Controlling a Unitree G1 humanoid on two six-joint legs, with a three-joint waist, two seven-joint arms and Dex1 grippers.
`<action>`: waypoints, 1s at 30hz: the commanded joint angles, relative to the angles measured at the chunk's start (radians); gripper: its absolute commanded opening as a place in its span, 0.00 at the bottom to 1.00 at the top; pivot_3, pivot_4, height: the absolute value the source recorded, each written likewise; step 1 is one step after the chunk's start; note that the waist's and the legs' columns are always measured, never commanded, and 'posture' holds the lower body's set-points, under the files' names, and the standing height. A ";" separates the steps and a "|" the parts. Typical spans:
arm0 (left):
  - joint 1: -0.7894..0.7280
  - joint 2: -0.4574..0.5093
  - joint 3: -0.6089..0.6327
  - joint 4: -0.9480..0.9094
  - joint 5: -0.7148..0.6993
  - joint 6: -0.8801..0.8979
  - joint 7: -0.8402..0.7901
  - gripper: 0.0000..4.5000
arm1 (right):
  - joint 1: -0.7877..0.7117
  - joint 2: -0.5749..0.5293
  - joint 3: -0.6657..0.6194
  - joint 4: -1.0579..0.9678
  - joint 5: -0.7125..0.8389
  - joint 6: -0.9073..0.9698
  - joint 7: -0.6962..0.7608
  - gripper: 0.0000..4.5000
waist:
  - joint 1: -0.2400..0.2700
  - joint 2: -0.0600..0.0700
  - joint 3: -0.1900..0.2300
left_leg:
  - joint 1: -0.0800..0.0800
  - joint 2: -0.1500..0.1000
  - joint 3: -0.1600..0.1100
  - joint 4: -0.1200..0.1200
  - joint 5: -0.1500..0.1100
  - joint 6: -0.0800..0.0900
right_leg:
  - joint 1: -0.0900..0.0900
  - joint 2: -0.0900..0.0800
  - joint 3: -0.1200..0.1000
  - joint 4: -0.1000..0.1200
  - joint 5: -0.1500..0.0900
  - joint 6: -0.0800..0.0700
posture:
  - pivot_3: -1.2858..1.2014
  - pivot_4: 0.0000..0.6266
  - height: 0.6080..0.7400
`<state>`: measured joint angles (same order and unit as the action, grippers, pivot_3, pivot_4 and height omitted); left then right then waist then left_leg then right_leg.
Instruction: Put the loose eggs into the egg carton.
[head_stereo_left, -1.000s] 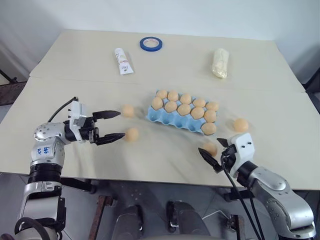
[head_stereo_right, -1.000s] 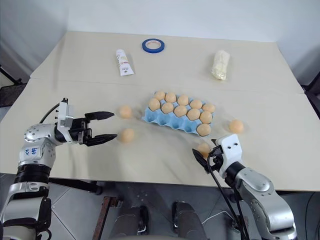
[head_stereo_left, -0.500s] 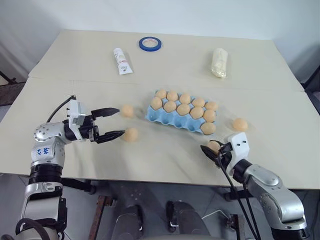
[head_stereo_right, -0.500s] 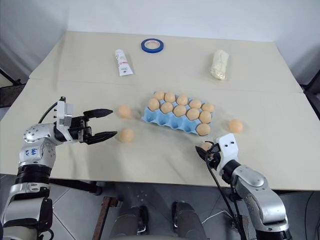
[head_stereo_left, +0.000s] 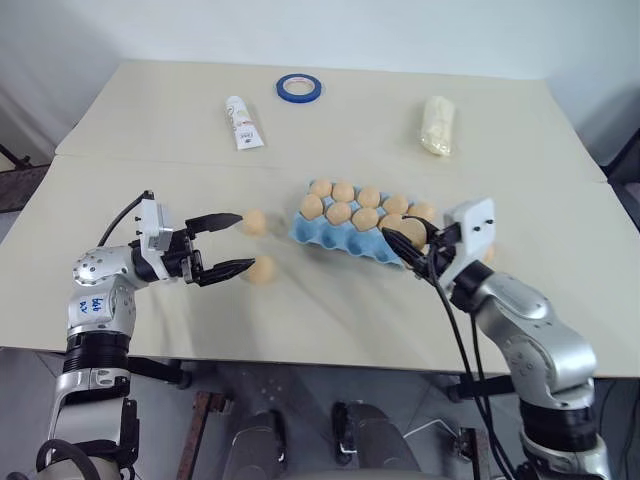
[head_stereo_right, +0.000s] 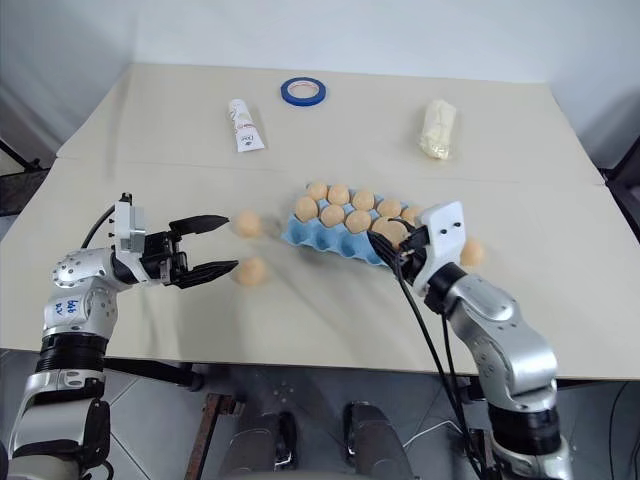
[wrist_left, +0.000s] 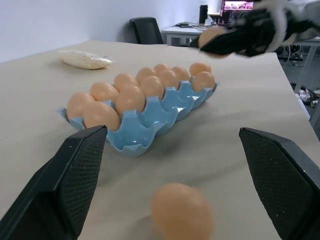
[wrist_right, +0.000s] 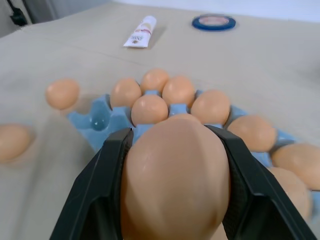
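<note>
Landmark: the egg carton (head_stereo_left: 345, 232), a light blue glossy tray, lies flat near the middle of the beige table (head_stereo_left: 150, 120); every place below is given from it.
Carton contents: tan-brown eggs fill most of its cups in rows; at least one cup at the end nearer the left gripper shows bare blue in the right wrist view.
Right gripper (head_stereo_left: 400, 240): over the carton's near edge, at the end toward the robot's right, and above the cups. Its two black fingers are clamped on the held egg (wrist_right: 175, 175), one finger on each side of it.
Held egg: lifted clear of the table, above the carton's eggs, apart from them.
Left gripper (head_stereo_left: 232, 243): to the left of the carton, well apart from it, with its fingers spread wide and holding nothing.
Upper loose egg (head_stereo_left: 255, 221): on the table just left of the carton's left end, beside the left gripper's upper fingertip.
Lower loose egg (head_stereo_left: 262, 269): on the table left of and nearer than the carton, just past the lower fingertip; in the left wrist view it lies between the two fingers.
Egg behind right arm (head_stereo_right: 472, 252): on the table to the right of the carton, partly hidden.
Blue tape ring (head_stereo_left: 300, 87): far beyond the carton.
White tube (head_stereo_left: 240, 122): beyond the carton, to its left.
Pale wrapped bundle (head_stereo_left: 437, 124): beyond the carton's right end.
</note>
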<state>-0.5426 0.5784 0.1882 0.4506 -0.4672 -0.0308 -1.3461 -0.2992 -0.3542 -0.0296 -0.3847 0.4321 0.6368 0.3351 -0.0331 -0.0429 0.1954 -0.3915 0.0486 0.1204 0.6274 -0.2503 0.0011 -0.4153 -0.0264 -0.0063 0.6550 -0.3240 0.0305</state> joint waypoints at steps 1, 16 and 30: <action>-0.015 0.000 0.012 -0.040 -0.027 0.006 0.000 1.00 | -0.039 0.029 0.030 0.064 -0.055 -0.076 -0.004 0.41 | 0.000 0.000 0.000 | -0.001 0.000 0.000 0.000 0.000 0.000 | -0.001 0.000 0.000 0.000 0.000 0.000 | 0.52 0.24 1.00; 0.037 0.022 0.054 -0.067 -0.036 0.005 0.016 1.00 | -0.059 0.015 0.038 0.059 -0.071 -0.054 0.063 1.00 | -0.003 0.000 0.000 | -0.002 0.000 0.000 0.001 0.000 0.000 | -0.002 0.000 0.000 0.002 0.000 0.000 | 0.52 0.24 1.00; 0.074 0.040 0.076 -0.065 -0.038 0.000 0.036 1.00 | 0.243 -0.306 -0.337 -0.088 0.081 -0.068 0.317 1.00 | 0.006 0.000 0.000 | -0.002 0.000 -0.001 0.000 -0.001 0.001 | 0.000 -0.001 -0.001 -0.001 0.000 0.000 | 0.52 0.24 1.00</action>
<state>-0.4691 0.6004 0.2367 0.3968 -0.4882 -0.0214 -1.3108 -0.0762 -0.6410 -0.3115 -0.4487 0.4997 0.6015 0.6062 -0.0269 -0.0426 0.1956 -0.3927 0.0484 0.1195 0.6270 -0.2512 0.0023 -0.4149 -0.0269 -0.0078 0.6530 -0.3244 0.0310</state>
